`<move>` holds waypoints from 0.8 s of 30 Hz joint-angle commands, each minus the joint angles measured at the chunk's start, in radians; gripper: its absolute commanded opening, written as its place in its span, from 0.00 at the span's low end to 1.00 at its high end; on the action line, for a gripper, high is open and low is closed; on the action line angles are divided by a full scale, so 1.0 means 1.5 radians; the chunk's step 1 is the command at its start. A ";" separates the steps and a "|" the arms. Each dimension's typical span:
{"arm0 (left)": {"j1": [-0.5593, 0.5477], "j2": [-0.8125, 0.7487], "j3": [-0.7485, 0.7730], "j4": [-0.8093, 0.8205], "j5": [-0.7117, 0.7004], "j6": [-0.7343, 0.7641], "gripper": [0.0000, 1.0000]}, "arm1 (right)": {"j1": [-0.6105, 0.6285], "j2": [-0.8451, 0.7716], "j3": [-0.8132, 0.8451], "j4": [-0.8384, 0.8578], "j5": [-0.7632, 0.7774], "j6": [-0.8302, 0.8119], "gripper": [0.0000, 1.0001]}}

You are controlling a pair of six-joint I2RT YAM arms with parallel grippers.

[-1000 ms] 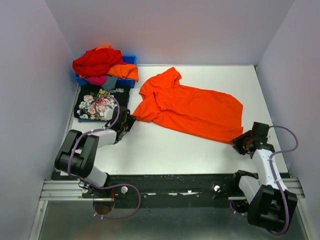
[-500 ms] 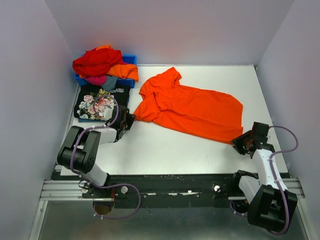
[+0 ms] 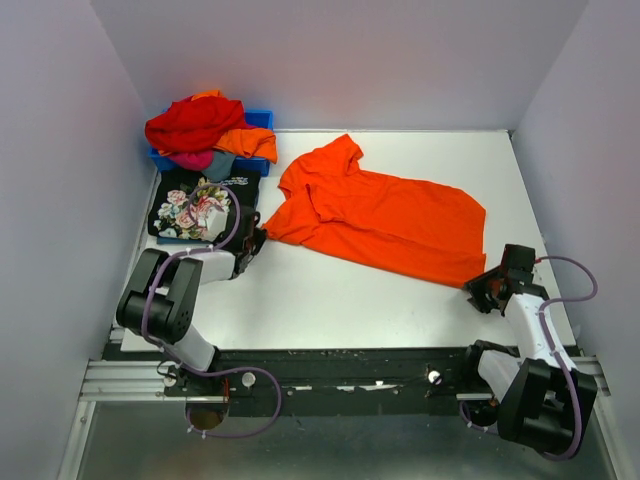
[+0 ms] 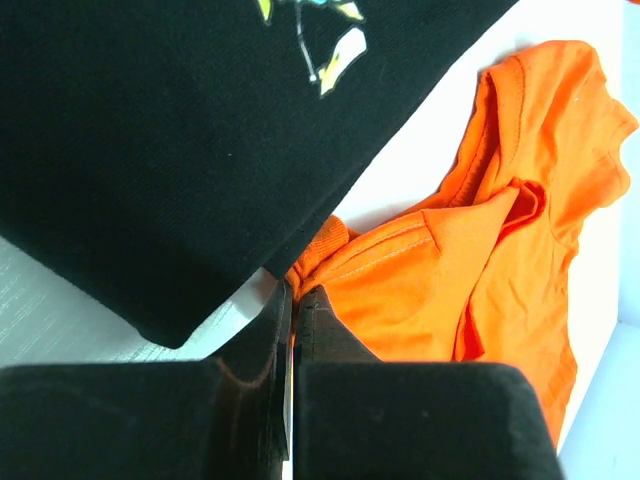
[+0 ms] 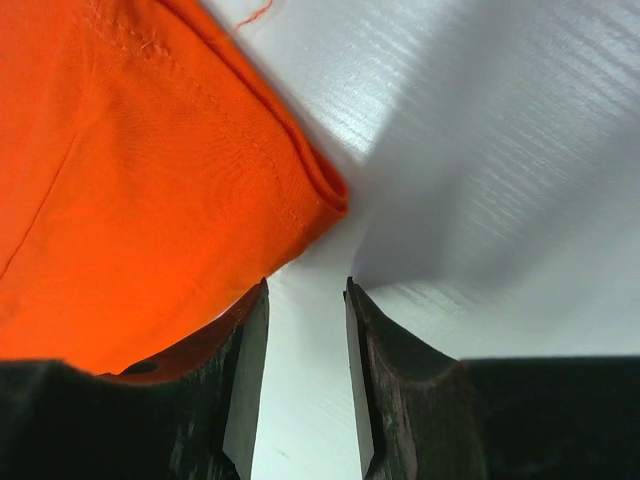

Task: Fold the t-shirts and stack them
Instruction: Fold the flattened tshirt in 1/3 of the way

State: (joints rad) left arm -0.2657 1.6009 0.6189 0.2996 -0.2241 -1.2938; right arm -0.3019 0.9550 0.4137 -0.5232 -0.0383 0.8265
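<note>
My left gripper (image 4: pixel 293 312) is clenched on the near-left sleeve of the orange t-shirt (image 3: pixel 390 222), with the folded black rose-print t-shirt (image 3: pixel 200 205) crowding its left. My right gripper (image 5: pixel 305 310) stands parted at the near-right hem corner. At far left, crumpled tees (image 3: pixel 195 125) fill a blue bin (image 3: pixel 262 120).

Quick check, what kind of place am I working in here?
Probably a lab robot cell: plain pale walls box in a white table, arms bolted to a metal rail, orange t-shirt laid out.
</note>
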 commanded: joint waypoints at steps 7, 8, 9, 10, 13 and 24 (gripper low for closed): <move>0.002 -0.037 -0.003 0.001 -0.036 0.031 0.00 | -0.001 0.025 0.033 -0.004 0.083 0.032 0.44; 0.002 -0.038 -0.004 0.000 -0.036 0.032 0.00 | -0.001 0.029 0.036 -0.001 0.087 0.031 0.43; 0.002 -0.040 -0.003 0.001 -0.038 0.035 0.00 | -0.001 0.032 0.037 0.004 0.089 0.033 0.42; 0.002 -0.043 -0.005 0.000 -0.039 0.037 0.00 | -0.001 0.038 0.036 0.010 0.089 0.035 0.40; 0.003 -0.052 -0.004 -0.007 -0.050 0.044 0.00 | -0.001 0.055 0.036 0.023 0.100 0.044 0.37; 0.013 -0.070 -0.002 -0.040 -0.080 0.060 0.00 | -0.002 0.117 0.065 0.031 0.158 0.050 0.01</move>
State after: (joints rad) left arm -0.2630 1.5124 0.6186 0.2810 -0.2817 -1.2247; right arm -0.3019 1.1015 0.4683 -0.4789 0.0967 0.8906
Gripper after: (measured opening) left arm 0.041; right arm 0.012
